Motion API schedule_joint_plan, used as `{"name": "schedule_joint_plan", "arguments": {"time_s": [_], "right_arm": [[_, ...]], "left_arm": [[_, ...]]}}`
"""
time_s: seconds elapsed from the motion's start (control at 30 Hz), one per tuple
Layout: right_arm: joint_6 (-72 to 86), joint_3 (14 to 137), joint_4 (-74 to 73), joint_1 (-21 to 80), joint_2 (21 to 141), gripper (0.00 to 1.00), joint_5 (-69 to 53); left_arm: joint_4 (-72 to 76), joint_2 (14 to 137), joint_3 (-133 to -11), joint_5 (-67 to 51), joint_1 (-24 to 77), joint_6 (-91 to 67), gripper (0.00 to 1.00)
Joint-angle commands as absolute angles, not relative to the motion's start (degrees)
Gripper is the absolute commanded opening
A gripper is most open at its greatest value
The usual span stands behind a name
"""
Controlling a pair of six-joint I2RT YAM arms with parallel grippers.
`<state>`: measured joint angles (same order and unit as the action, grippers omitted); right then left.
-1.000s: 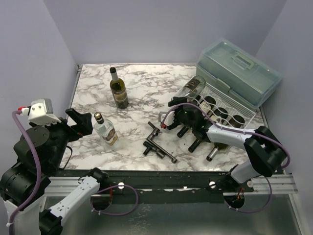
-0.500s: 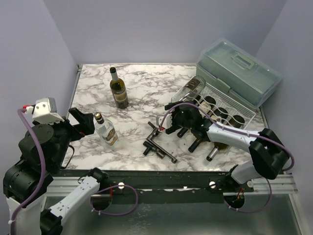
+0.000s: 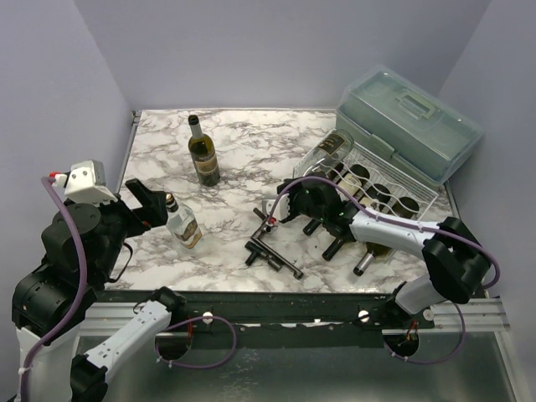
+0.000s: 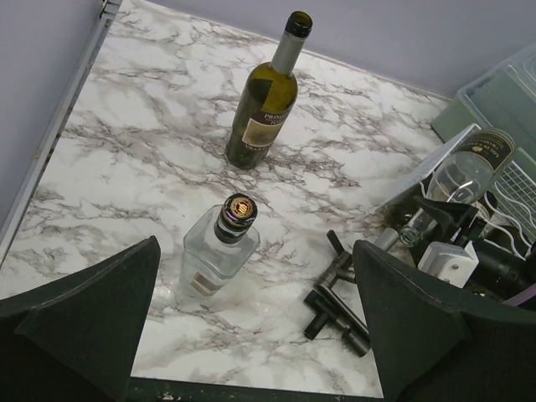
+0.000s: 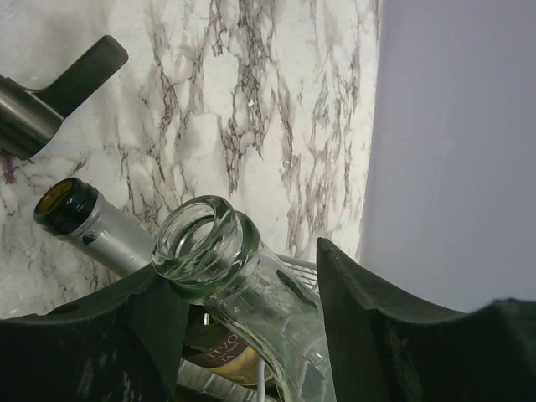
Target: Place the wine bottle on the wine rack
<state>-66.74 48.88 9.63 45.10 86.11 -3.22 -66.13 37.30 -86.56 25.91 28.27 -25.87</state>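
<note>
right gripper (image 5: 239, 314) around clear bottle (image 5: 251, 289) neck

Wine rack (image 3: 377, 197) right, lidded box (image 3: 410, 121) behind it, bottles left

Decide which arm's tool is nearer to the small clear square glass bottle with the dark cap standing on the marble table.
Left. The left tool hovers open high above the table, short of the small clear square glass bottle; the right tool is across the table at the silver wire wine rack.

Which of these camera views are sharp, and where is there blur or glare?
Top view: even, soft light, sharp throughout. Left wrist view: table crisp, dark fingers near the lens soft. Right wrist view: clear bottle mouth sharp with bright highlights, wall behind featureless.
</note>
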Motion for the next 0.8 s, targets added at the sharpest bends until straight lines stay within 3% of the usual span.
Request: {"name": "schedule_joint_plan", "arguments": {"time_s": [0.0,0.33,0.4,0.57,0.67,0.7,0.77], "right_arm": [[-67.0,47.5,12.8,45.1,88.0,0.52,2.7],[-68.8,45.5,16.9,43.6,88.6,0.53,4.3],[-68.7,45.4,16.8,43.4,88.5,0.59,4.3],[-65.6,46.8,12.8,43.6,86.9,0.85,-0.6],[-62.3,50.9,5.6,44.2,87.0,0.92,-4.0],[-61.4,51.9,3.9,44.8,87.2,0.99,-3.6],[-60.1,52.9,2.3,46.3,87.4,1.0,-2.6]], "left_arm": [[-65.7,38.5,-87.3,23.7,28.7,-26.6,0.99],[-65.5,38.3,-87.1,23.5,28.7,-26.5,0.99],[-65.5,38.2,-87.1,23.6,28.6,-26.5,0.99],[-65.5,38.2,-87.1,23.6,28.6,-26.3,0.99],[-65.5,38.1,-87.2,23.7,28.7,-26.1,0.99],[-65.5,38.1,-87.3,23.7,28.7,-26.1,0.99],[-65.5,38.0,-87.3,23.9,28.7,-26.0,0.99]]}}
